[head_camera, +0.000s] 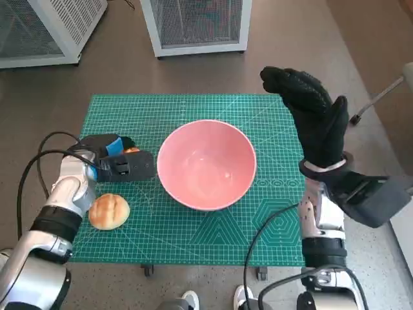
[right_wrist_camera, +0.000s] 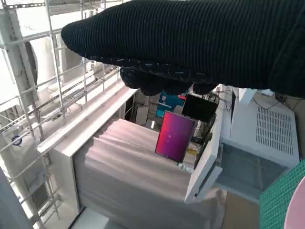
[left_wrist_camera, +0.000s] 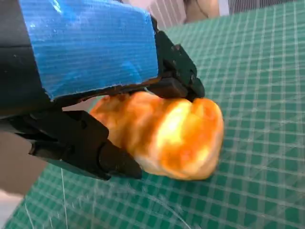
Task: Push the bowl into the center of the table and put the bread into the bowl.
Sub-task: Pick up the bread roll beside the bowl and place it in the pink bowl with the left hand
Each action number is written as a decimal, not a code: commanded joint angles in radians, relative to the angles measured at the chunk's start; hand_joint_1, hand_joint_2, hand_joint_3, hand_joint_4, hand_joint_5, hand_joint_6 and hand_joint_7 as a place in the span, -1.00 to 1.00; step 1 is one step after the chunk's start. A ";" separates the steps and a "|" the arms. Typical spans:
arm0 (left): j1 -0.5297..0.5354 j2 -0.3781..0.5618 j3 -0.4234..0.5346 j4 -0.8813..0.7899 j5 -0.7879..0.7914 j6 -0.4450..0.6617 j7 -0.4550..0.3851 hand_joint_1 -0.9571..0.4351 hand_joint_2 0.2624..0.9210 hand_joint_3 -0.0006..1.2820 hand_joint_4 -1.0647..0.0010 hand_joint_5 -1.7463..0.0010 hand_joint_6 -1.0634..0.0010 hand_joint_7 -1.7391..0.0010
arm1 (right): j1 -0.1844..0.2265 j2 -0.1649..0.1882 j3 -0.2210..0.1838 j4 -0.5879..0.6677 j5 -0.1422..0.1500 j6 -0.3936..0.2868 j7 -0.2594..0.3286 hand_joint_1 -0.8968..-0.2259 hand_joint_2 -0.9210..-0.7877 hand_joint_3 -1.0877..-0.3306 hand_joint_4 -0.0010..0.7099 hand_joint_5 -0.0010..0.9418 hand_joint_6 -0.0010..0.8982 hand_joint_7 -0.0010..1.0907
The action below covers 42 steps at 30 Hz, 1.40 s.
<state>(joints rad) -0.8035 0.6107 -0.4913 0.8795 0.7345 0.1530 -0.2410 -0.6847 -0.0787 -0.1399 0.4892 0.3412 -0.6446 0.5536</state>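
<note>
My left hand (left_wrist_camera: 90, 95) is closing around the bread roll (left_wrist_camera: 167, 138), maybe touching; soft, so I'm squeezing its sides gently.

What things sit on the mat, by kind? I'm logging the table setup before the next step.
Bowl: 1
Bread: 2
Total: 3, all on the mat
</note>
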 commanded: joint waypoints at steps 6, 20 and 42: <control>-0.019 -0.012 -0.006 0.088 0.004 -0.056 0.059 0.38 1.00 -0.80 -0.16 -0.51 -0.08 -0.29 | 0.033 -0.003 0.006 -0.008 0.003 0.012 0.007 -0.36 -1.00 -0.31 -0.37 -1.00 -0.44 -0.76; -0.038 0.008 0.016 0.071 -0.013 -0.073 0.040 0.38 1.00 -0.80 -0.12 -0.51 -0.13 -0.33 | 0.036 -0.002 0.009 -0.008 0.005 0.008 0.009 -0.37 -1.00 -0.30 -0.37 -1.00 -0.45 -0.74; 0.126 0.110 0.292 -0.745 -0.101 0.094 -0.093 0.38 1.00 -0.87 -0.23 -0.35 -0.17 -0.37 | 0.041 -0.001 0.012 -0.020 0.013 0.017 0.012 -0.34 -1.00 -0.29 -0.37 -1.00 -0.47 -0.70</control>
<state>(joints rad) -0.7407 0.7044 -0.2703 0.3281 0.6691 0.2418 -0.3271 -0.6655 -0.0786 -0.1308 0.4704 0.3503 -0.6432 0.5584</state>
